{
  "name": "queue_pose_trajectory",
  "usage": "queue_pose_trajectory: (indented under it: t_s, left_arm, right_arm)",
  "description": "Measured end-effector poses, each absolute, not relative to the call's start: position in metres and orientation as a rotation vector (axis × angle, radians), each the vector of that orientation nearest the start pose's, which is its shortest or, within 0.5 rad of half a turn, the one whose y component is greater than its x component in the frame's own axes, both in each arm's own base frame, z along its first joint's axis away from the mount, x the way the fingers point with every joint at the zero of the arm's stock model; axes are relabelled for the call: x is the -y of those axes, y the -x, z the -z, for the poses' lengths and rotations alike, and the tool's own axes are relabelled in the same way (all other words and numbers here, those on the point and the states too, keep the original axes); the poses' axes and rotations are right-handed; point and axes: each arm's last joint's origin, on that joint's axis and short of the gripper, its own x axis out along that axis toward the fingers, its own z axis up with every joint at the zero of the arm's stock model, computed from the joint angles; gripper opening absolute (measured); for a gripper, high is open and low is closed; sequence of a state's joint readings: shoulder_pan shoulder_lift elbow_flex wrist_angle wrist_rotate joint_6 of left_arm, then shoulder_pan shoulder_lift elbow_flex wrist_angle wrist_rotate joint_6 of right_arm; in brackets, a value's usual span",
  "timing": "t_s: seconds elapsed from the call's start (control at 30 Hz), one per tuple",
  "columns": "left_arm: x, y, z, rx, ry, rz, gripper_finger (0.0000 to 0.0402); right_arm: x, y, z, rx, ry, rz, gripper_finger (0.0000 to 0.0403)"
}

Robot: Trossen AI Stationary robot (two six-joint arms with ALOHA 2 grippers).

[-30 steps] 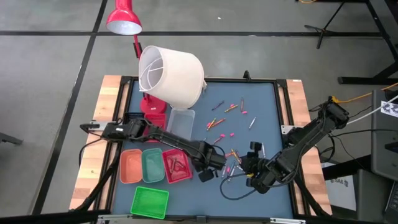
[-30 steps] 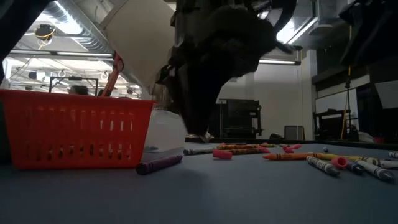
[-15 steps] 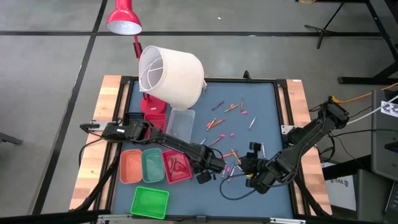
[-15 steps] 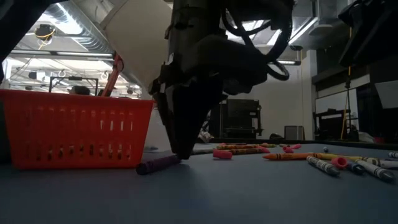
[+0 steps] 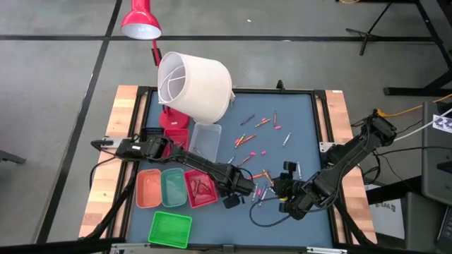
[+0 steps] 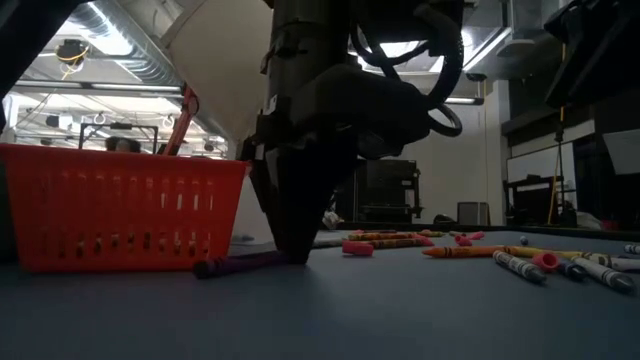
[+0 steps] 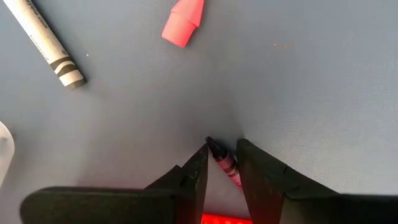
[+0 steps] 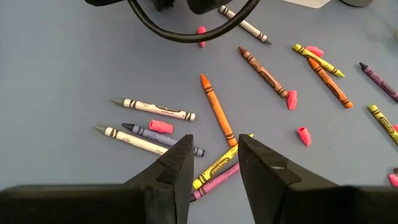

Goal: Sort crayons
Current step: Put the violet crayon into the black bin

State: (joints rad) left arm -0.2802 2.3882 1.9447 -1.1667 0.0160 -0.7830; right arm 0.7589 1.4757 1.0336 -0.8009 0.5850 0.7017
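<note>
A dark purple crayon (image 6: pixel 245 264) lies flat on the blue mat just right of the red tray (image 5: pixel 200 189). My left gripper (image 7: pixel 222 148) points straight down over it, open, fingertips at the mat (image 6: pixel 290 255), with the crayon's pointed end (image 7: pixel 214 148) in the gap. Many more crayons (image 8: pixel 217 115) lie scattered over the mat's right half. My right gripper (image 8: pixel 214 144) hangs open above those near the front right (image 5: pixel 281 187), touching nothing. My left gripper comes from above, fingers pointing down, one on each side of the crayon's pointed end (image 7: pixel 219 155). The crayon lies slantwise in the gap, flat on the mat. Whether a finger (image 7: pixel 198 163) touches it, I cannot tell.
Orange (image 5: pixel 147 189), teal (image 5: pixel 173 187) and green (image 5: pixel 170 229) trays sit at the front left, and a clear tray (image 5: pixel 205 140) behind them. A white lampshade (image 5: pixel 194 85) lies tipped at the far left. Small pink stubs (image 7: pixel 183 22) lie among the crayons.
My left gripper has come down beside the red tray until its fingertips reach the mat around the purple crayon. The crayon has shifted a little along the mat toward the red tray. My right gripper has kept still.
</note>
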Motion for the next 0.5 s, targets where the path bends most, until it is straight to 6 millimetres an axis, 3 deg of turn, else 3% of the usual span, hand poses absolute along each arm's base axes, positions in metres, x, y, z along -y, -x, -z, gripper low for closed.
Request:
queue_pose_trajectory:
  t_s: [0.33,0.5]
  left_arm:
    - [0.1266,-0.4378,-0.1351,-1.579,0.389,-0.404,0.0078]
    - [0.1269,-0.4381,-0.1348,-1.576,0.39,-0.402,0.005]
  right_arm:
    - [-0.1753,-0.2081,-0.2287,-0.94,0.129,0.188,0.0124]
    - [-0.1753,-0.208,-0.2289,-0.94,0.129,0.188,0.0124]
